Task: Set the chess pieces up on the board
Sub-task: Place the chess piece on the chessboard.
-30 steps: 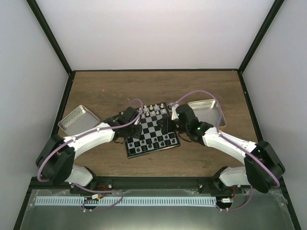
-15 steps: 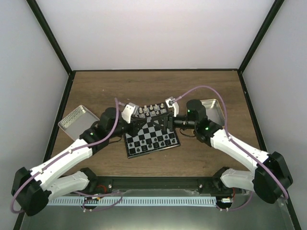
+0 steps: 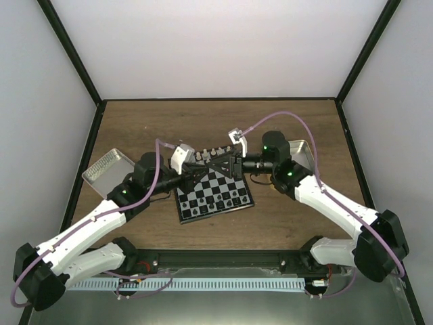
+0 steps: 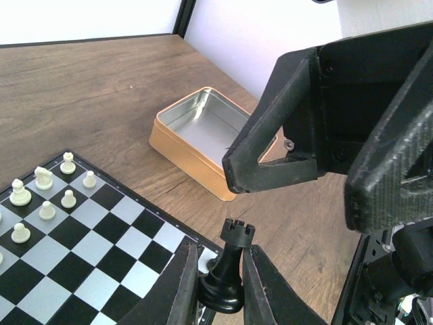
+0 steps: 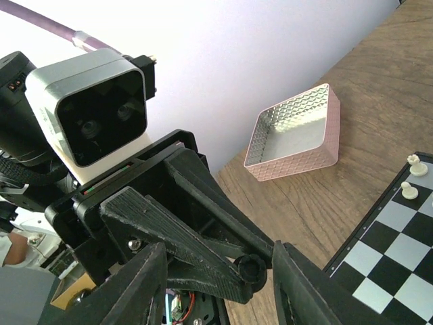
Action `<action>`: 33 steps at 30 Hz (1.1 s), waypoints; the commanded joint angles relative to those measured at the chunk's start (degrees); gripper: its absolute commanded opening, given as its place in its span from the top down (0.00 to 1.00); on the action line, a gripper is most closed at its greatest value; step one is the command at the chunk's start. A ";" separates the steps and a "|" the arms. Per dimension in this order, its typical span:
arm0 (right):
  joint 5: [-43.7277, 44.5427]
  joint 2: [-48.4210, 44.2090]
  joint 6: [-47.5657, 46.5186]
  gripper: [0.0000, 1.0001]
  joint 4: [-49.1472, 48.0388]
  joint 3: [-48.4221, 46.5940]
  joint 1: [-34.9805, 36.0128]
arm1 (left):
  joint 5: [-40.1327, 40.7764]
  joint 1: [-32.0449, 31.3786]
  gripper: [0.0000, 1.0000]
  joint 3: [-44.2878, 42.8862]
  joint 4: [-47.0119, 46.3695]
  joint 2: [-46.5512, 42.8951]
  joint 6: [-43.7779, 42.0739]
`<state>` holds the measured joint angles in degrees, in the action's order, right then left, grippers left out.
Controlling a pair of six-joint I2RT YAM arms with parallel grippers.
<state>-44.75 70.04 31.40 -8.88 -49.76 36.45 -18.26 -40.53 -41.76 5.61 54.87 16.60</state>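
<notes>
My left gripper is shut on a black rook, gripping its stem with the base toward the camera. It hangs above the far half of the board. My right gripper faces it tip to tip, open, its fingers straddling the left fingertips and the rook's round base without touching. In the top view both grippers meet over the board's far half, left and right. Black pieces line the near rows, cream pieces the far rows.
A gold-sided metal tin lies right of the board, also seen from above. A second tin with a patterned inside lies to the left. Both look empty. Bare wooden table lies beyond the board.
Both grippers rose from low over the board and now point at each other above its far half. The right jaws narrowed slightly.
</notes>
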 commanded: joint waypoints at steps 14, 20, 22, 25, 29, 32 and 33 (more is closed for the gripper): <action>-4.28 6.43 -1.82 0.69 7.15 -7.10 -0.35 | -0.26 -0.01 0.90 0.75 -0.98 -1.52 -1.37; -7.40 8.26 -1.51 0.73 8.43 -7.35 -0.32 | 0.16 0.01 0.90 0.49 -0.59 -0.98 -1.64; -8.41 8.79 -1.27 0.77 8.60 -7.44 -0.32 | 0.24 -0.07 0.90 0.51 -0.56 -1.00 -1.75; -10.48 9.55 -0.41 0.89 8.34 -7.76 -0.26 | 0.31 -0.04 0.90 0.47 -0.60 -1.18 -1.77; -9.31 9.35 1.32 0.97 6.81 -7.52 -0.21 | 2.75 -0.02 0.84 0.67 -0.31 -1.52 -1.08; -4.65 8.41 2.03 0.97 4.96 -6.39 -0.18 | 5.40 -0.07 0.70 0.58 0.69 -1.42 -0.62; -2.30 8.10 1.88 0.96 4.88 -6.12 -0.27 | 6.29 0.01 0.66 0.61 1.17 -1.43 -0.39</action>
<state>-51.68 79.20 32.27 -2.63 -55.57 36.34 -16.45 -40.64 -41.12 7.73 54.15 16.12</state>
